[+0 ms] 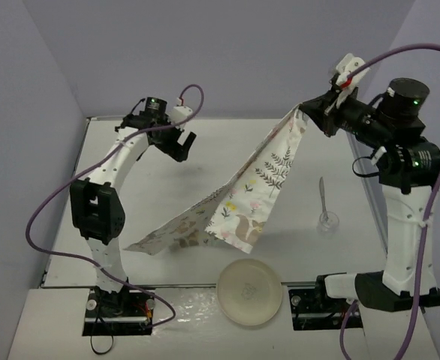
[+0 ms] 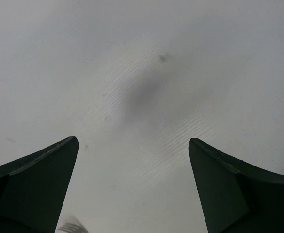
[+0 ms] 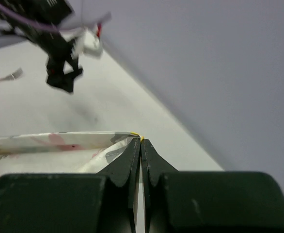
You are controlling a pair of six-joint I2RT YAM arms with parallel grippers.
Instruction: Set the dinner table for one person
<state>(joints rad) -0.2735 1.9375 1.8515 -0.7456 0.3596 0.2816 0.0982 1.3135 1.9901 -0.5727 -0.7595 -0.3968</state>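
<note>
The white dinner table [image 1: 220,142] is walled by lilac panels. My right gripper [image 1: 310,110] is shut on one corner of the animal-and-leaf printed placemat [image 1: 261,180] and holds it high. The cloth hangs slanting down, and its far end rests on the table at the near left. In the right wrist view the jaws [image 3: 142,141] are pinched on the yellow-edged corner of the placemat [image 3: 59,141]. My left gripper [image 1: 179,147] is open and empty above the bare table [image 2: 142,73] at the far left; its fingers stand wide apart [image 2: 132,141].
A pale round plate [image 1: 250,291] lies at the near edge. A piece of cutlery [image 1: 322,195] and a small clear glass [image 1: 327,220] stand at the right. A fork [image 3: 6,77] lies near the left gripper [image 3: 62,80]; its tines also show in the left wrist view [image 2: 71,225].
</note>
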